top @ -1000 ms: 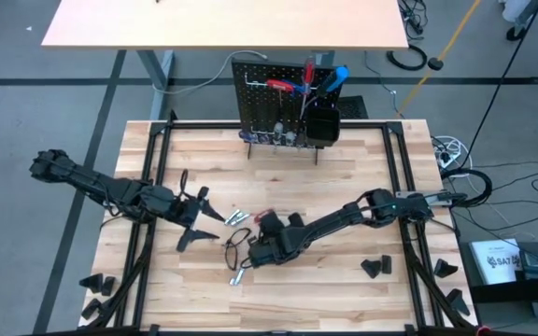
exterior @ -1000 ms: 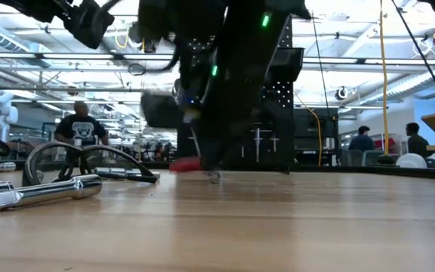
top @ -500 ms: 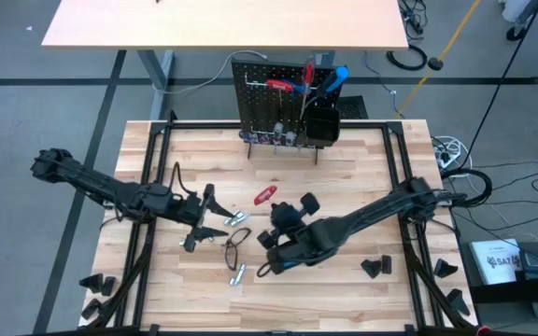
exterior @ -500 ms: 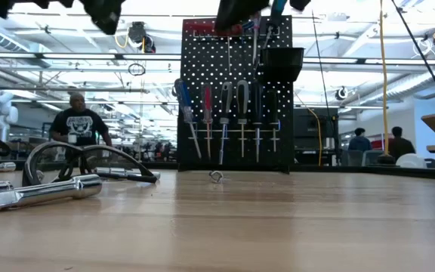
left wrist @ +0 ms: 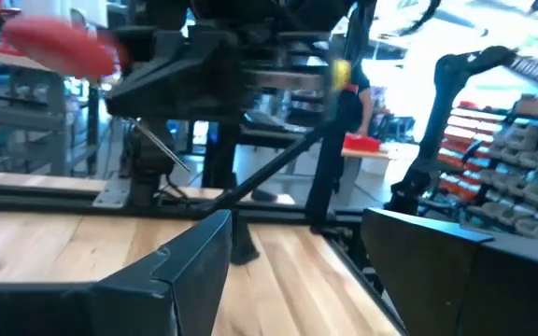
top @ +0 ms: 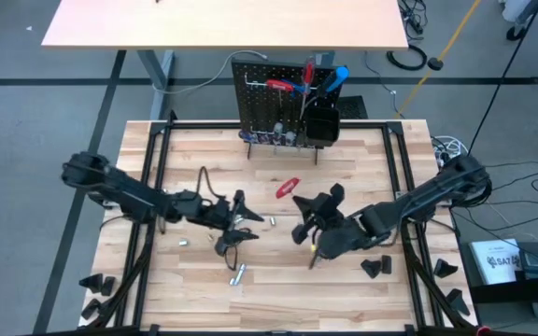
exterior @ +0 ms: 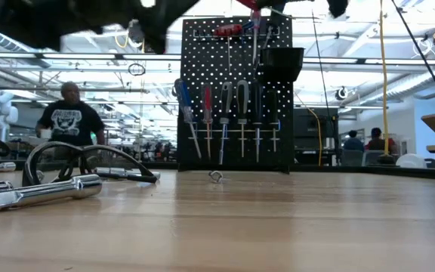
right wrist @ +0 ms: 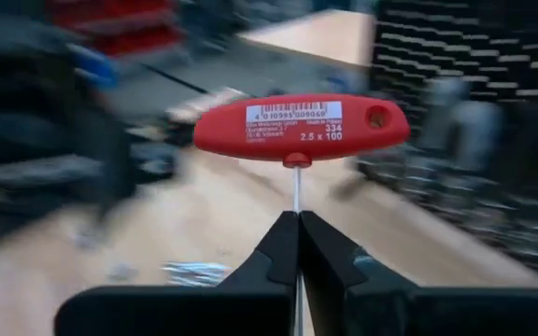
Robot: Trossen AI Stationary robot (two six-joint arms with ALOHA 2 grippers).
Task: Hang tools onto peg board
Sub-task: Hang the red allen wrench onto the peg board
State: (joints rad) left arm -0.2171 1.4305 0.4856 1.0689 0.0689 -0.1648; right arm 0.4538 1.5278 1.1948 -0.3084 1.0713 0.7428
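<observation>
Red T-handle hex key, its thin silver shaft pinched in the fully closed right pincer; from above the key hangs over mid-bench, in front of the peg board. The left pincer stands wide apart over the wooden bench, holding nothing, beside a black loop and small silver bits. The board stands upright at the bench's far edge, screwdrivers hung in a row, a black bin at its upper corner.
</observation>
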